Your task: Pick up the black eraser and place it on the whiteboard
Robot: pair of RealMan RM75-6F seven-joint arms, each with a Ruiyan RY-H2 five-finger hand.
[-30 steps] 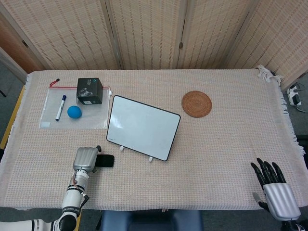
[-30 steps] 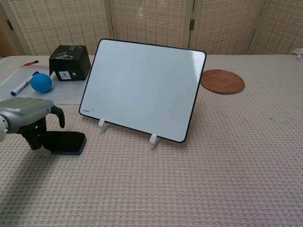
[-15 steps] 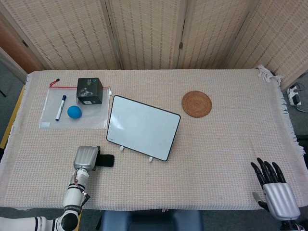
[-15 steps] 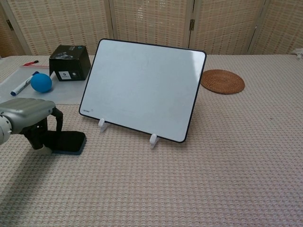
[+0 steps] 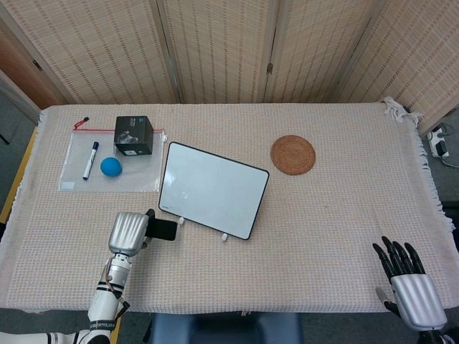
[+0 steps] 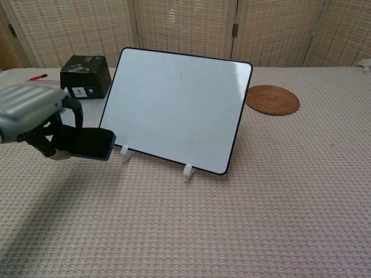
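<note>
Eraser [image 6: 87, 143], black, flat and probably light and stiff, is gripped at one end by the left robot hand [image 6: 35, 119] above the bench, just beside the whiteboard [image 6: 174, 107] (right robot hand [image 5: 412, 287] open, empty).

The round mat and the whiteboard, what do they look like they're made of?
The round mat looks like woven rattan or straw: brown, matte, with concentric coiled rings. The whiteboard has a smooth, glossy white face that shows soft reflections, probably coated metal or plastic, with a thin dark frame and small white feet that look like plastic. The exact materials cannot be told.
</note>
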